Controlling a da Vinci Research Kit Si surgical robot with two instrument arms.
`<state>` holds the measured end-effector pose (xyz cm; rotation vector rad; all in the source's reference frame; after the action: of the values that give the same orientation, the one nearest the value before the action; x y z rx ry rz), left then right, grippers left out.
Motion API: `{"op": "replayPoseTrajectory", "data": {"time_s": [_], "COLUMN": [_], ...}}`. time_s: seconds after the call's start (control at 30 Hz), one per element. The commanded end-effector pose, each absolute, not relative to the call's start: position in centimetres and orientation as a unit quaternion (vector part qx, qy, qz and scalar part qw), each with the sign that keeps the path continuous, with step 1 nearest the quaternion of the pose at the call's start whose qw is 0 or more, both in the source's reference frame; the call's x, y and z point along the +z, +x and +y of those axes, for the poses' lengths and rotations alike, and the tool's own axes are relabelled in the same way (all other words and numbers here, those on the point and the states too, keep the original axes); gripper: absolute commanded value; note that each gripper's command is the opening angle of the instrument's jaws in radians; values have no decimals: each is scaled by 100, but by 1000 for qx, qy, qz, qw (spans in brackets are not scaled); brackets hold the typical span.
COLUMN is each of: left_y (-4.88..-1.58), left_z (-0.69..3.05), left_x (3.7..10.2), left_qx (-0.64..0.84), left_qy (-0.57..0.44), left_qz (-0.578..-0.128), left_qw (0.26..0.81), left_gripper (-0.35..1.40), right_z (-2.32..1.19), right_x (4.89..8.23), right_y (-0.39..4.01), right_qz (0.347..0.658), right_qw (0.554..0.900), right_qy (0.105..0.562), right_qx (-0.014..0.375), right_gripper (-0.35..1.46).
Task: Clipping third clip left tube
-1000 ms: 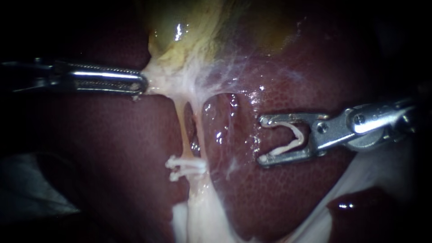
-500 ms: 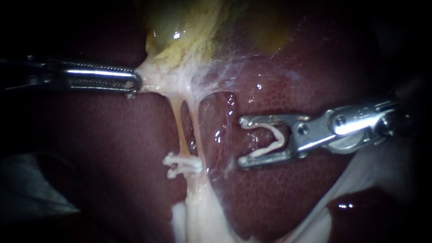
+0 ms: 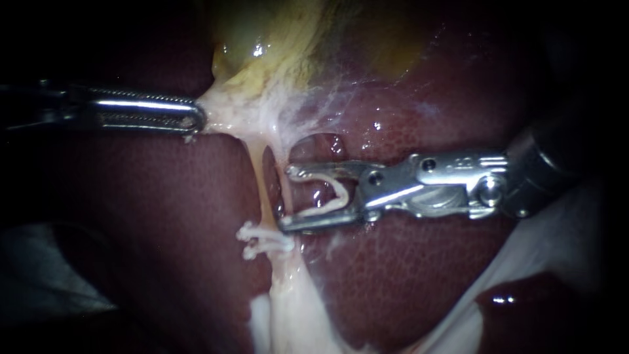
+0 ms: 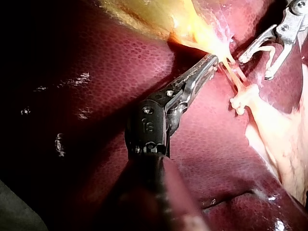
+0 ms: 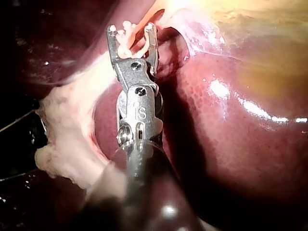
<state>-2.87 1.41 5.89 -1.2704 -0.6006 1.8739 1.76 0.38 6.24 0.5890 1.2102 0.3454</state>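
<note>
- Left instrument [image 3: 194,120]: comes in from the left, jaws clamped on the pale tissue [image 3: 226,111] at the near end of the gallbladder [image 3: 275,46]. It pulls that tissue left, so both tubes are strung taut over the liver [image 3: 406,275].
- Right instrument [image 3: 286,198]: comes in from the right, jaws spread wide. The loaded clip [image 3: 343,193] sits unfired between them, one leg along each jaw. They grip nothing else.
- Left tube [image 3: 260,187]: thin yellowish strand running far to near, from the gripped tissue down to the white clips [image 3: 265,239] already on it. I count two, though they overlap.
- The other tube [image 3: 280,157] runs just right of it, roughly parallel.
- Key relation: the left tube lies just left of the right instrument's jaw tips, not yet between them. The tips are level with the other tube, and I can't tell whether they touch it.
- Axes: jaws point left, tube runs far-near, so they cross close to square. Good for a clip.
- Free span is between the clamped tissue and the existing clips. The jaw mouth is level with it, its near tip close to those clips.
- Right instrument is the one to act. The left only holds tension.
- My read: it needs a short advance left until the left tube sits deep in the clip.
- Risk: catching the other tube too, or landing on the existing clips.
</note>
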Motion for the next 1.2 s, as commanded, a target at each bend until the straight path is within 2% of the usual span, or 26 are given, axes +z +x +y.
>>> {"op": "replayPoseTrajectory", "data": {"time_s": [0.03, 0.43, 0.57, 0.83, 1.2], "left_y": [-287, -287, -287, -288, -290], "left_z": [141, 141, 141, 141, 142], "left_x": [589, 589, 589, 589, 590], "left_qx": [737, 737, 737, 737, 737], "left_qy": [-500, -500, -500, -499, -499], "left_qz": [-236, -236, -236, -236, -236], "left_qw": [389, 389, 389, 390, 390], "left_gripper": [-35, -35, -35, -35, -35], "right_z": [38, 36, 36, 39, 46], "right_x": [628, 676, 684, 684, 669], "right_y": [178, 188, 196, 216, 222], "right_qz": [558, 558, 568, 600, 618], "right_qw": [765, 747, 734, 689, 664], "right_qy": [277, 315, 327, 360, 368], "right_qx": [162, 178, 178, 190, 202], "right_gripper": [50, 50, 50, 50, 50]}}
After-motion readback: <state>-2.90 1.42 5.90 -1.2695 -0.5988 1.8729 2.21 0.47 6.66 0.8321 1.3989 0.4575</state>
